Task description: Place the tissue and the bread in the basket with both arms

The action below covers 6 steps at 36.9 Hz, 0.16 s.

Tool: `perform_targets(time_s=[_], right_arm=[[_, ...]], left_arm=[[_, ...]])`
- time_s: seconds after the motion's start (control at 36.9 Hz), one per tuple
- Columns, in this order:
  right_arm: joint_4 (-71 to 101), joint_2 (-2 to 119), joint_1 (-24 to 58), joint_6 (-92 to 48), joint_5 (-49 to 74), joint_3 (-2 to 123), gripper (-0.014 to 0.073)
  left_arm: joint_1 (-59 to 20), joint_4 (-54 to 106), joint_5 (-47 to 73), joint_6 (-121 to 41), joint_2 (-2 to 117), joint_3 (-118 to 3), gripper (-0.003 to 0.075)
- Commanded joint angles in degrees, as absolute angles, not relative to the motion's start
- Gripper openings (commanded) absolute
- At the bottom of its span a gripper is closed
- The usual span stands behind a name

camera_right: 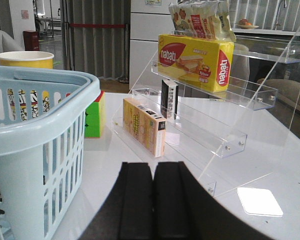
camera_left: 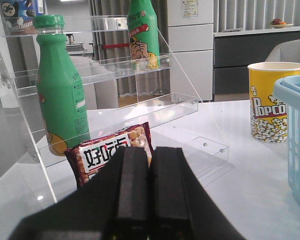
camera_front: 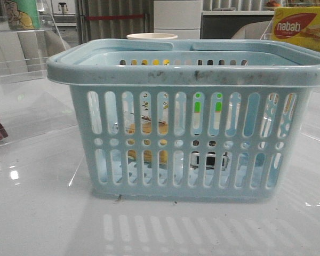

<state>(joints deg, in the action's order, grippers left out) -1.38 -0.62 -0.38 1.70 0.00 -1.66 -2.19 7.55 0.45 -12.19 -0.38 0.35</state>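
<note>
Both grippers, L [camera_left: 149, 200] & R [camera_right: 153, 205], closed, empty; pale blue slotted plastic basket [camera_right: 35, 130] just beside R gripper, near L.

Pale blue slotted basket [camera_front: 188, 80] upright mid-table, bread [camera_front: 146, 128] and tissue [camera_front: 209, 160] dimly inside.

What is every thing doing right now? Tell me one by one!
Left gripper: shut, empty.
Right gripper: shut, empty.
Basket: upright, handles folded down.
Bread: inside the basket.
Tissue: inside the basket.
Green bottle: upright, capped.
Popcorn cup: upright.
</note>
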Motion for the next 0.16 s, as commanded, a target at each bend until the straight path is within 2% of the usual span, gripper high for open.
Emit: perform_targets(time_s=[0.0, 0.14], right_arm=[[-1.88, -1.64, -0.39, 1.81, -5.46, -1.74, 0.0064], [-1.88, -1.64, -0.39, 1.81, -5.46, -1.74, 0.0064]], left_arm=[[-2.57, 8.09, -4.35, -11.71, -1.36, 0.36, 0.0091], [-2.57, 8.09, -4.35, -11.71, -1.36, 0.36, 0.0091]])
